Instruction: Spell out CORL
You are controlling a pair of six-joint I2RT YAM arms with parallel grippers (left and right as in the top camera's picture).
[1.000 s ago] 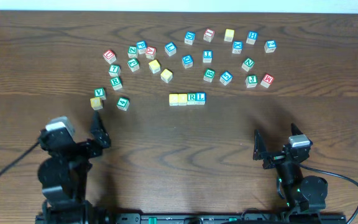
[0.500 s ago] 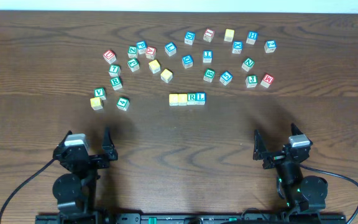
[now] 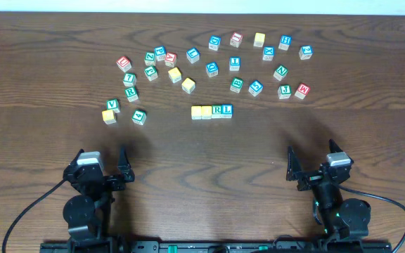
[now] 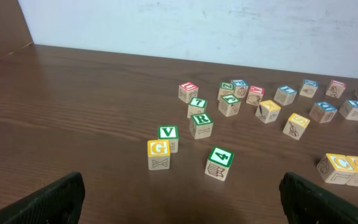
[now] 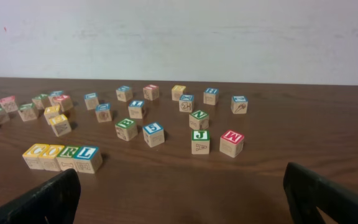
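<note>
corl row looks done, both arms parked

the row of four yellow, green and blue wooden letter blocks [image 3: 211, 111] sits mid-table with its long axis running left-to-right, well ahead of you and between the arms. your left gripper [image 3: 100, 157] and right gripper [image 3: 311, 157] are both spread wide and empty by the near edge. the right looks a hair closer.

overhead: high, straight down, whole table [image 3: 202, 151] | wrists: low, near edge, facing far | shared: CORL row [image 3: 211, 111] [image 5: 61, 157]
</note>
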